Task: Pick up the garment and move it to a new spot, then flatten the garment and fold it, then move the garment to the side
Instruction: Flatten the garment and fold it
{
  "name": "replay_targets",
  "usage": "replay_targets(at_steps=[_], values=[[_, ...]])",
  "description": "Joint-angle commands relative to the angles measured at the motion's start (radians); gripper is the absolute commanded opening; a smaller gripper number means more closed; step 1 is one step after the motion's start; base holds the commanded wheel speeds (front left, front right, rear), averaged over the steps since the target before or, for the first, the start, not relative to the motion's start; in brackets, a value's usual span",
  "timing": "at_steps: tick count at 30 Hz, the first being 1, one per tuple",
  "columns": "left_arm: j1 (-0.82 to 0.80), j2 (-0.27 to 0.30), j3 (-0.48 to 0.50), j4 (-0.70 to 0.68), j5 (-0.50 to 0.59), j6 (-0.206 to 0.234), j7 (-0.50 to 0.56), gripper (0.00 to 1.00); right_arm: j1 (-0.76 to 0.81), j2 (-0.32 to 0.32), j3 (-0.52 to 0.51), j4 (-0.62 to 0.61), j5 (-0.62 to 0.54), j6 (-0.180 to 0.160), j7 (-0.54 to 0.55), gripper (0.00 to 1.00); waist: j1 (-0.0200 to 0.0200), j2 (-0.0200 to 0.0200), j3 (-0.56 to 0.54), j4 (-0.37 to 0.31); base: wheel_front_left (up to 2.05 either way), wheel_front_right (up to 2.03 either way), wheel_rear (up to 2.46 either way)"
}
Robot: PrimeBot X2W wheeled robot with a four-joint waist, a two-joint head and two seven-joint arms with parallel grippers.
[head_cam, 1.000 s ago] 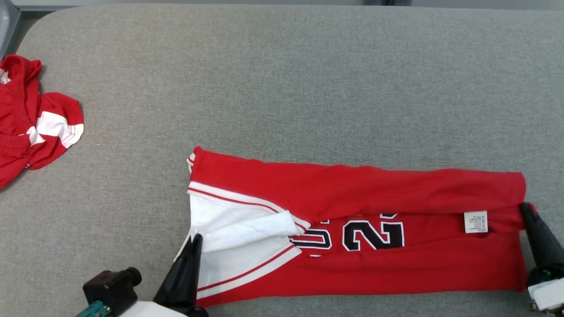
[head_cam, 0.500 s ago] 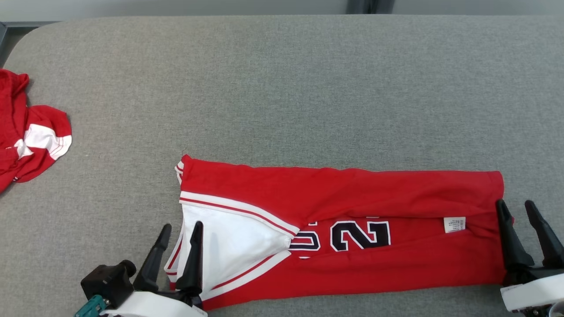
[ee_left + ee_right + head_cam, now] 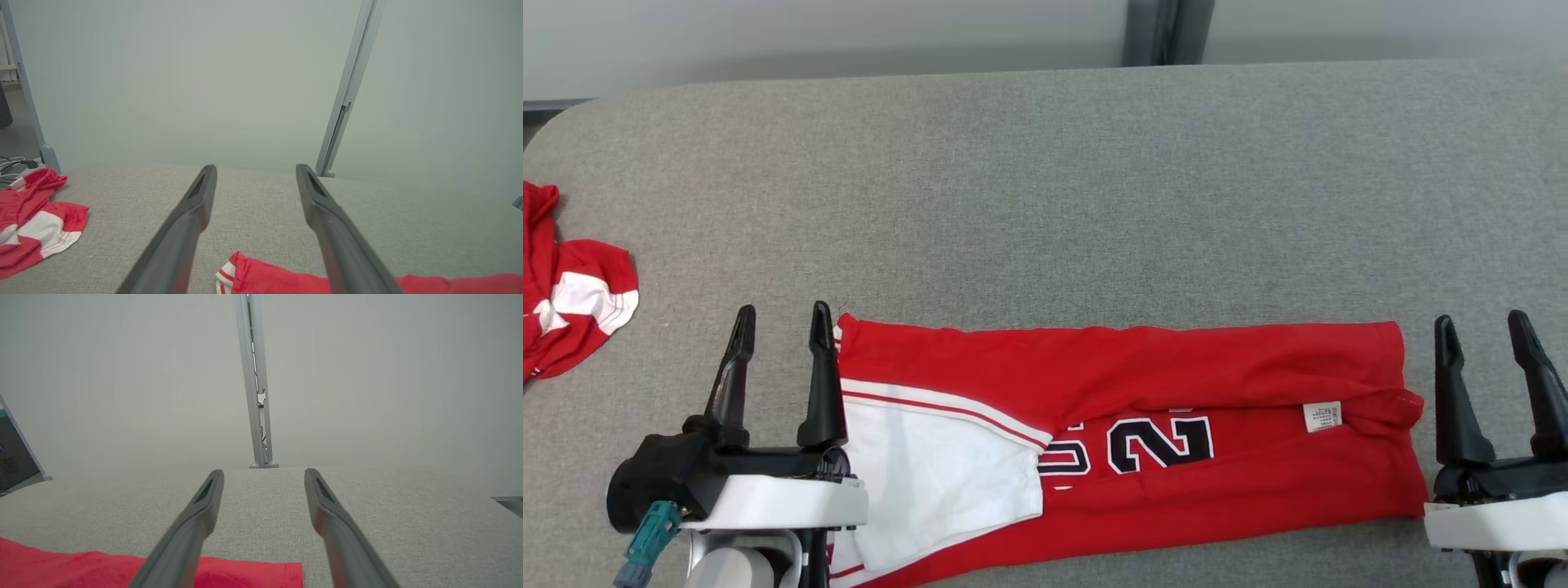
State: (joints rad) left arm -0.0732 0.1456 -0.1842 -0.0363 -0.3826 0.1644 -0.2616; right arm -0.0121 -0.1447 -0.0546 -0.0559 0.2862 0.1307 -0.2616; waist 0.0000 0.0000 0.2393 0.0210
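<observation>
We see the garment [image 3: 1143, 367], a red jersey, lying on the gray table [image 3: 1045, 180]. It is folded into 1 long strip that runs left to right along the near part of the table. A white panel [image 3: 931, 482] with red stripes covers its left end. Black numerals with white outlines [image 3: 1160, 443] show near the middle, partly covered by the fold. A small white label [image 3: 1322, 415] sits toward the right end.

The left gripper [image 3: 783, 310] stands at the left end of the garment with its 2 fingers spread apart and nothing between them. Its inner finger is just beside the garment's far left corner; we cannot tell whether it touches the fabric.

The right gripper [image 3: 1481, 318] stands just right of the garment's right end, apart from it. Its 2 fingers are also spread wide and hold nothing.

Both grippers point toward the far edge of the table.

A crumpled red and white cloth [image 3: 572, 318] lies at the left edge of the table, well apart from the garment. A pale wall with 1 gray post [image 3: 1160, 33] rises beyond the far edge.
</observation>
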Motion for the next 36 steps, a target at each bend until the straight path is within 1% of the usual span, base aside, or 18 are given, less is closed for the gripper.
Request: replay_targets(at_steps=[1, 4, 10, 17, 21, 24, 27, 32, 36], values=[[-0.009, -0.002, 0.016, 0.006, 0.021, -0.004, -0.004, 1.00, 0.005, 0.001, 0.001, 0.003, -0.020, 0.000, -0.005, 1.00, 0.0000, 0.0000, -0.011, -0.011, 0.00, 0.00, 0.00], [0.001, -0.015, 0.050, 0.022, 0.065, -0.017, -0.004, 1.00, 0.011, 0.010, 0.009, 0.020, -0.038, 0.000, -0.004, 1.00, 0.0000, 0.0000, -0.018, -0.016, 0.00, 0.00, 0.00], [0.017, -0.036, 0.084, 0.061, 0.127, -0.044, -0.004, 1.00, 0.008, 0.021, 0.016, 0.048, -0.047, 0.000, -0.005, 1.00, 0.0000, 0.0000, -0.018, -0.019, 0.00, 0.00, 0.00], [0.006, -0.058, 0.104, 0.085, 0.154, -0.074, -0.004, 1.00, -0.024, 0.026, 0.024, 0.073, -0.042, 0.000, -0.005, 1.00, 0.0000, 0.0000, -0.005, -0.017, 0.00, 0.00, 0.00], [-0.009, -0.067, 0.112, 0.096, 0.166, -0.089, -0.004, 1.00, -0.038, 0.014, 0.008, 0.107, -0.036, 0.000, -0.005, 1.00, 0.0000, 0.0000, 0.004, -0.008, 0.00, 0.00, 0.00], [-0.025, -0.073, 0.114, 0.103, 0.174, -0.100, -0.004, 1.00, -0.049, 0.004, -0.019, 0.180, -0.031, 0.000, -0.005, 1.00, 0.0000, 0.0000, 0.014, 0.001, 0.00, 0.00, 0.00], [-0.036, -0.078, 0.112, 0.109, 0.184, -0.109, -0.003, 1.00, -0.066, -0.004, -0.027, 0.286, -0.022, 0.000, -0.005, 1.00, 0.0000, 0.0000, 0.026, 0.013, 0.00, 0.00, 0.00], [-0.046, -0.085, 0.108, 0.119, 0.184, -0.119, -0.003, 1.00, -0.083, 0.000, 0.005, 0.436, 0.016, 0.000, -0.005, 1.00, 0.0000, 0.0000, 0.037, 0.029, 0.00, 0.00, 0.00], [-0.051, -0.088, 0.106, 0.125, 0.179, -0.122, -0.003, 1.00, -0.092, 0.005, 0.043, 0.505, 0.046, 0.000, -0.004, 1.00, 0.0000, 0.0000, 0.040, 0.032, 0.00, 0.00, 0.00]])
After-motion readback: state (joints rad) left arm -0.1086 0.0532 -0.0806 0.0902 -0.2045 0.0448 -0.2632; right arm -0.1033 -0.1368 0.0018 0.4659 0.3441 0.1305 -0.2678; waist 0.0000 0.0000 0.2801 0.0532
